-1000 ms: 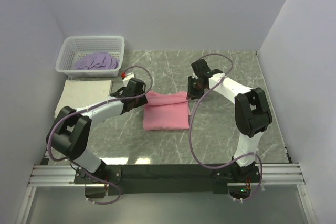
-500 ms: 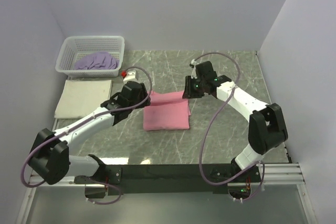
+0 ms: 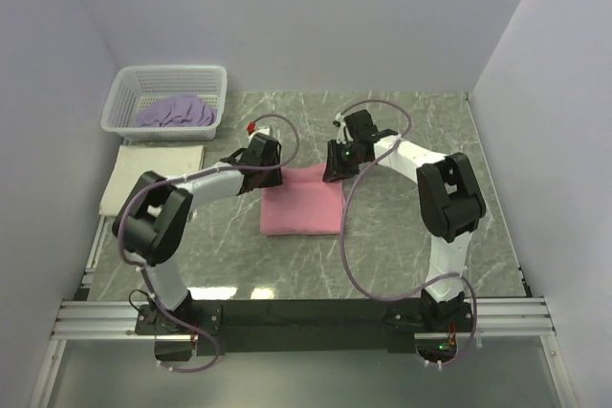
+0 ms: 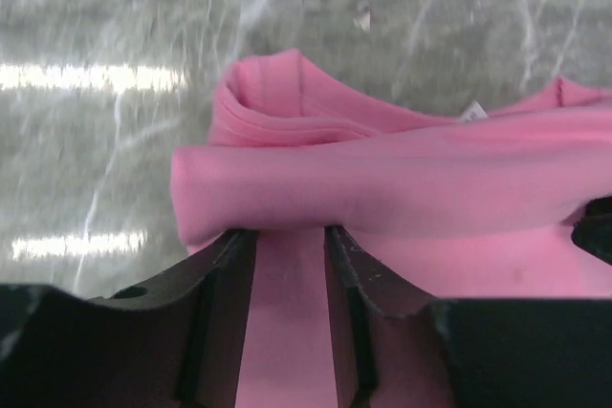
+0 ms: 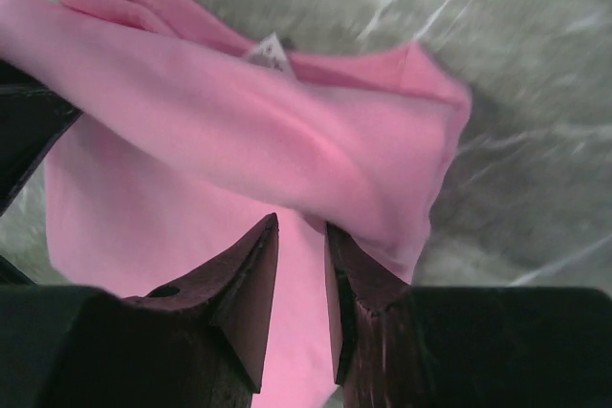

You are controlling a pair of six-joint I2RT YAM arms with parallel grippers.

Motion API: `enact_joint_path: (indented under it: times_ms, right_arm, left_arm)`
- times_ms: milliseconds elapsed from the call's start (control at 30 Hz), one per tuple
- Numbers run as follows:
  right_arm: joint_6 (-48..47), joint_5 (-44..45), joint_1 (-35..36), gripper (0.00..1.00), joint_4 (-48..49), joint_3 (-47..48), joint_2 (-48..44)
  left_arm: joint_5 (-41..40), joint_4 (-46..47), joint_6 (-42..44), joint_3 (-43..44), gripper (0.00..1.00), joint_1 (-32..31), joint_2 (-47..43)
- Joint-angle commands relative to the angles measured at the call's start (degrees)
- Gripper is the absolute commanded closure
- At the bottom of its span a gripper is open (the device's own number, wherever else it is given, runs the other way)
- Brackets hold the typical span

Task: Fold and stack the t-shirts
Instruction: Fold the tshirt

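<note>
With the left end effector [image 4: 290, 236] and right end effector [image 5: 301, 228] each part open at the lifted far edge of the pink t-shirt [image 3: 304, 205], mid-worktop [image 3: 402, 226], we should draw the fold level toward the near hem and release together.

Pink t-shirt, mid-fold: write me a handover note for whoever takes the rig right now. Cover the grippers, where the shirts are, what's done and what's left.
Left gripper: part open at the pink t-shirt, at the left end of its far fold.
Right gripper: part open at the right end of the same fold.
Pink t-shirt: mid-table, partly folded, far edge doubled over.
Cream t-shirt: folded flat at the left, in front of the basket.
Lavender t-shirt: crumpled in the basket.
Done: cream folded.
Left: finish the pink fold, probably stack it on the cream, then fold and stack the lavender.
</note>
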Motion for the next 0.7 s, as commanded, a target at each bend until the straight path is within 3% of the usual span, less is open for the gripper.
enact_joint_path:
  times_ms: [0, 367, 567, 667]
  right_arm:
    - [0.6, -3.1, -2.8, 0.67, 2.4, 4.3, 2.6]
    - [9.7, -13.6, -8.7, 0.67, 9.9, 5.3, 9.0]
    - [12.2, -20.8, -9.1, 0.67, 15.2, 2.0, 2.2]
    - [13.3, -22.6, -9.0, 0.67, 18.0, 0.7, -0.1]
  left_arm:
    - [3.1, 2.4, 1.9, 5.4, 0.59, 2.2, 4.1]
    - [7.3, 3.7, 1.0, 9.2, 0.40, 4.2, 8.8]
    - [8.9, 4.5, -1.2, 4.3, 0.19, 4.1, -2.2]
    - [9.4, 2.8, -2.3, 0.6, 0.19, 3.4, -7.7]
